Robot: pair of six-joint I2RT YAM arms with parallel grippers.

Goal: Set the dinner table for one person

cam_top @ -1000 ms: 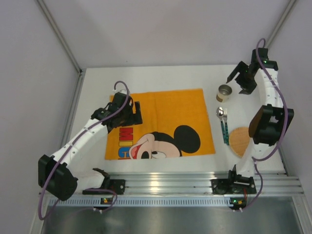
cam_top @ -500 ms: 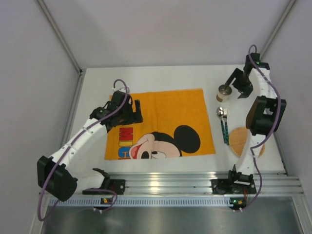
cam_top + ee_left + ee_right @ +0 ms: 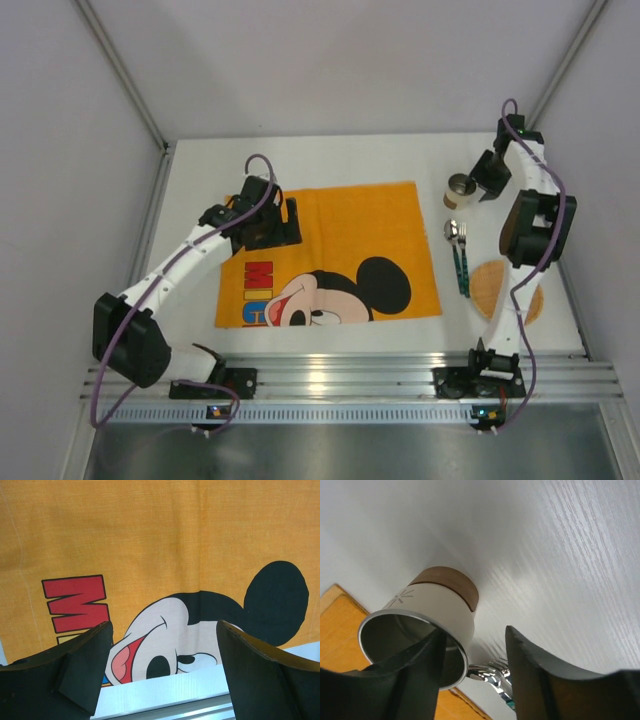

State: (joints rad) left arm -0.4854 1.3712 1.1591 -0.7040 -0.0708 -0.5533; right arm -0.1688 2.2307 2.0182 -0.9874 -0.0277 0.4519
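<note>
Right hand [image 3: 476,632] closing on cup [image 3: 437,607] on dinner table [image 3: 560,545].

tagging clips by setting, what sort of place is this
Most likely a robot lab cell staged for dining, not a home: plain panel walls box in the white tabletop, the left arm and right arm are bolted to an aluminium rail, with an orange Mickey Mouse cloth and a cup as props.

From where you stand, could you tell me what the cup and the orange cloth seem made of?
The cup: likely steel, given its shiny rim and interior, with a matte white coat and a brown, perhaps wooden, base. The orange cloth: woven fabric, its fine weave visible.
</note>
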